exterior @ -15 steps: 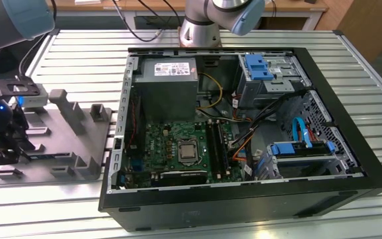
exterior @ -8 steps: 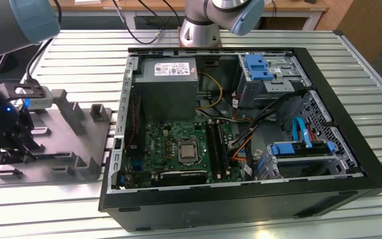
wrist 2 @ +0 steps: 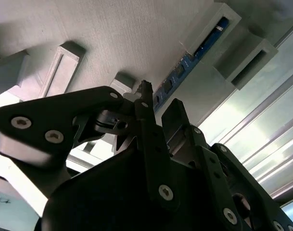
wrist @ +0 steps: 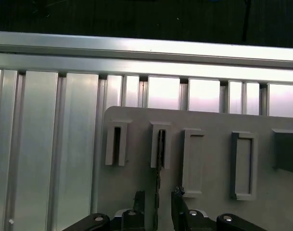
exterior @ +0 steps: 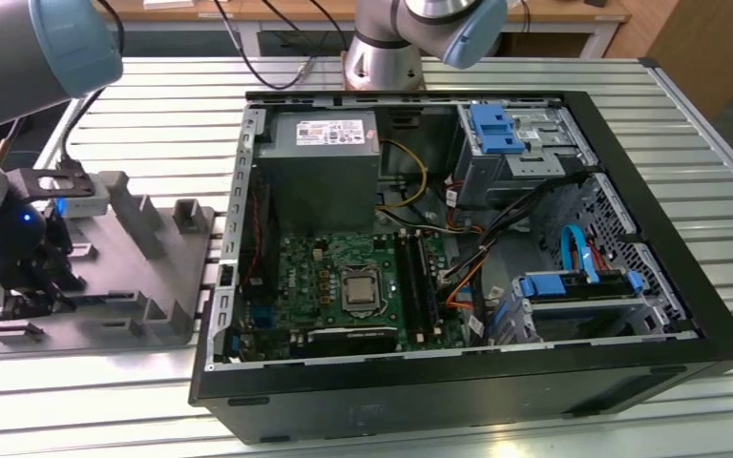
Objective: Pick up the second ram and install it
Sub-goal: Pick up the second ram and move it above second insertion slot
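The second ram (wrist: 158,144) stands on edge in a narrow slot of the grey fixture tray (wrist: 209,120). In the second wrist view the ram (wrist 2: 194,57) shows as a dark blue strip with small chips, running down between my fingers. My gripper (wrist: 158,204) is open and straddles the stick's near end, with a gap on each side. One black fingertip (wrist 2: 145,94) sits on one side of the board, the other on the far side. In the exterior view my gripper (exterior: 16,291) hangs low over the tray (exterior: 150,286) at the exterior view's left.
An open computer case (exterior: 672,324) lies on the slatted aluminium table (exterior: 163,105), to the exterior view's right of the tray. Its motherboard (exterior: 341,286) carries long black memory slots (exterior: 418,281). Cables, a power supply (exterior: 322,162) and blue drive brackets crowd the case. The arm's base (exterior: 386,52) stands behind it.
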Tool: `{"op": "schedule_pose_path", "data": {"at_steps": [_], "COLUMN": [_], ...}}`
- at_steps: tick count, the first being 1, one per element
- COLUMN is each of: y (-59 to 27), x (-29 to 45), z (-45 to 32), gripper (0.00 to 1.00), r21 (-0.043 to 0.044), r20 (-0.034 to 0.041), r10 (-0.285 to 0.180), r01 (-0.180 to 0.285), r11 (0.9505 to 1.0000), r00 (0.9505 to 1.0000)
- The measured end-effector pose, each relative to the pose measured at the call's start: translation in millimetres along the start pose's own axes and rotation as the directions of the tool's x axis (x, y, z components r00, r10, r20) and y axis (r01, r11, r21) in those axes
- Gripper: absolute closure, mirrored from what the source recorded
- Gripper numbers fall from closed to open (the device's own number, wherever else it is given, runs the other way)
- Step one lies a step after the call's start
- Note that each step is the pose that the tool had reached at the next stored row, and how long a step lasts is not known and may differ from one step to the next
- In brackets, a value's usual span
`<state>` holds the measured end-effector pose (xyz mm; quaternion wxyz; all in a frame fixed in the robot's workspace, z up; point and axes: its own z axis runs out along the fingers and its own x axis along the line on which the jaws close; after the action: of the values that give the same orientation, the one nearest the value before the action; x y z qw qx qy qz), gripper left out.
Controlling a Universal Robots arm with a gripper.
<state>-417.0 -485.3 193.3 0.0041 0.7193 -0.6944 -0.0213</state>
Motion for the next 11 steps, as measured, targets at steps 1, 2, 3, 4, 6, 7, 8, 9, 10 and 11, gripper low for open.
{"op": "schedule_pose_path", "data": {"at_steps": [1, 2, 3, 4, 6, 7, 8, 9, 10, 11], "y": [0.0, 0.0, -0.1, -0.1, -0.1, -0.1, -0.1, -0.1, -0.1, -0.1], "x": [0.0, 0.0, 0.1, 0.1, 0.1, 0.1, 0.1, 0.1, 0.1, 0.1], "z": [1.2, 2.2, 3.0, 3.1, 3.1, 3.2, 3.4, 3.4, 3.4, 3.5], "gripper": [0.64, 0.64, 0.64, 0.64, 0.64, 0.64, 0.64, 0.64, 0.66, 0.66], "r21": [0.0, -0.0001, -0.0001, -0.0002, -0.0003, -0.0001, -0.0001, -0.0001, -0.0001, -0.0001], "r20": [0.0, 0.0, 0.0, -0.0001, -0.0002, -0.0001, 0.0, -0.0001, 0.0, -0.0001], "r10": [0.0, 0.0, 0.0, 0.0, 0.0, 0.0, 0.0, 0.0, 0.0, 0.0], "r01": [0.0, 0.0, 0.0, 0.0, 0.0, 0.0, 0.0, 0.0, 0.0, 0.0], "r11": [1.0, 1.0, 1.0, 1.0, 1.0, 1.0, 1.0, 1.0, 1.0, 1.0], "r00": [1.0, 1.0, 1.0, 1.0, 1.0, 1.0, 1.0, 1.0, 1.0, 1.0]}}
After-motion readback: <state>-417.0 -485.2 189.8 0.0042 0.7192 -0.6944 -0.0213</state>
